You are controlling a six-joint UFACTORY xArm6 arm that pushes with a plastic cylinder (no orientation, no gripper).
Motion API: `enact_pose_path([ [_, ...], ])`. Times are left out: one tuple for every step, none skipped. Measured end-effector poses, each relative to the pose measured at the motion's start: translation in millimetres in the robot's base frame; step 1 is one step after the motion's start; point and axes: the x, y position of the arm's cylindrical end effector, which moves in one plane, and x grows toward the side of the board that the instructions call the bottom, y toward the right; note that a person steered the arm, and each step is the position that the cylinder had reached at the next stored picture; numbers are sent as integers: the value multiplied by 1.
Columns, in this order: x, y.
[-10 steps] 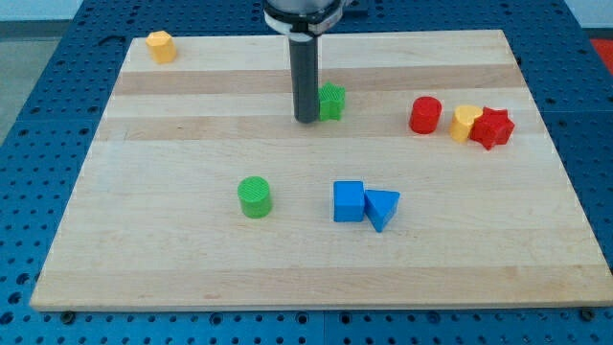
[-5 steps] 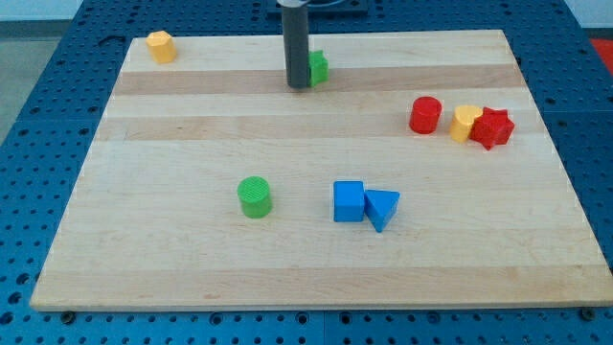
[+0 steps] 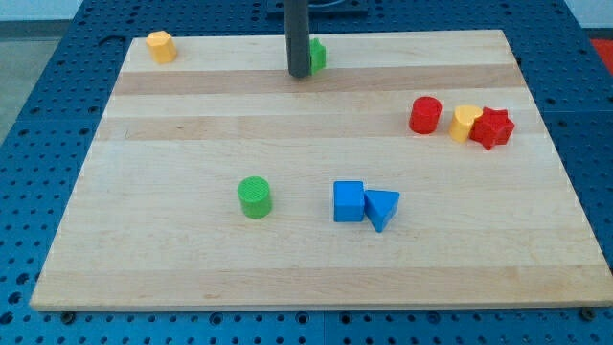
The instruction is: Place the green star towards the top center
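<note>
The green star (image 3: pixel 317 56) sits near the top centre of the wooden board (image 3: pixel 192 249), mostly hidden behind my dark rod. My tip (image 3: pixel 299 74) rests on the board just left of and slightly below the star, touching or nearly touching it.
A yellow block (image 3: pixel 161 46) sits at the top left corner. A red cylinder (image 3: pixel 425 115), a yellow heart-like block (image 3: pixel 465 123) and a red star (image 3: pixel 492 127) cluster at the right. A green cylinder (image 3: pixel 255 196), a blue cube (image 3: pixel 349 201) and a blue triangle (image 3: pixel 382 208) lie lower down.
My tip and the green star have moved up the board together, from the middle upper area to near the top edge. The other blocks have not moved.
</note>
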Motion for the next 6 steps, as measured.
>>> enact_pose_path([
  [-8,-2],
  [10,2],
  [20,25],
  [7,38],
  [-15,34],
  [-21,25],
])
